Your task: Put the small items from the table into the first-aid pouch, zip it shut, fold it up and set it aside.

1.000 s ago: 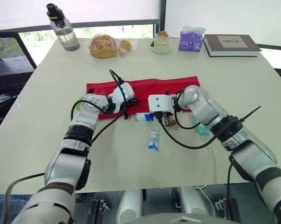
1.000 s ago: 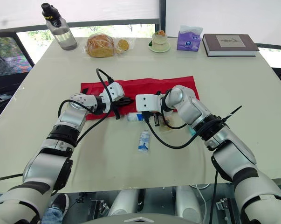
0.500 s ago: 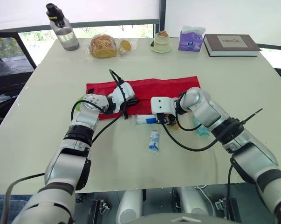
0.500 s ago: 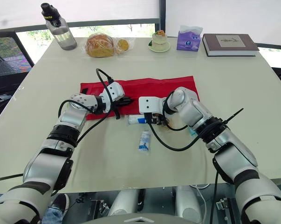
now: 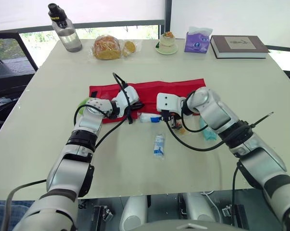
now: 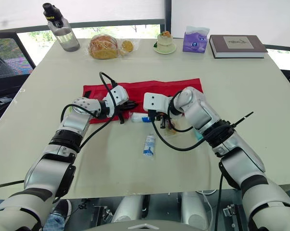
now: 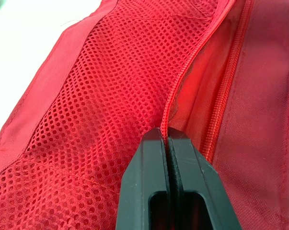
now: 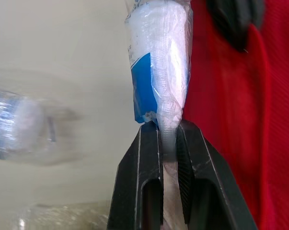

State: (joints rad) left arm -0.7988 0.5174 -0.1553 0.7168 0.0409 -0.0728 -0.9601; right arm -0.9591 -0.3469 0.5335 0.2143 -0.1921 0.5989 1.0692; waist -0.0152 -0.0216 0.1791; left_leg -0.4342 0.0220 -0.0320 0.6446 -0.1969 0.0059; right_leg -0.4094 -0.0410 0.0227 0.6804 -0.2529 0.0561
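The red first-aid pouch [image 5: 170, 90] lies spread flat across the table's middle. My left gripper [image 5: 137, 104] is shut on the zipper edge of its mesh pocket [image 7: 110, 81], holding that edge up. My right gripper [image 5: 161, 116] is shut on the end of a white-and-blue packet [image 5: 145, 117], which sticks out toward the left gripper at the pouch's near edge; the pinch shows at the packet's tail [image 8: 169, 125]. A second blue-and-white packet [image 5: 158, 144] lies nearer me. A teal item [image 5: 208, 134] and a small brownish item [image 5: 180, 129] lie under my right forearm.
Along the far edge stand a water bottle [image 5: 64, 28], wrapped bread [image 5: 106, 47], a dessert on a saucer [image 5: 167, 42], a purple tissue pack [image 5: 197, 40] and a book [image 5: 238, 46]. A green thing [image 5: 83, 102] peeks out beside my left forearm.
My right gripper has closed on the white-and-blue packet at the pouch's near edge beside the left gripper. The left gripper keeps its hold in place.
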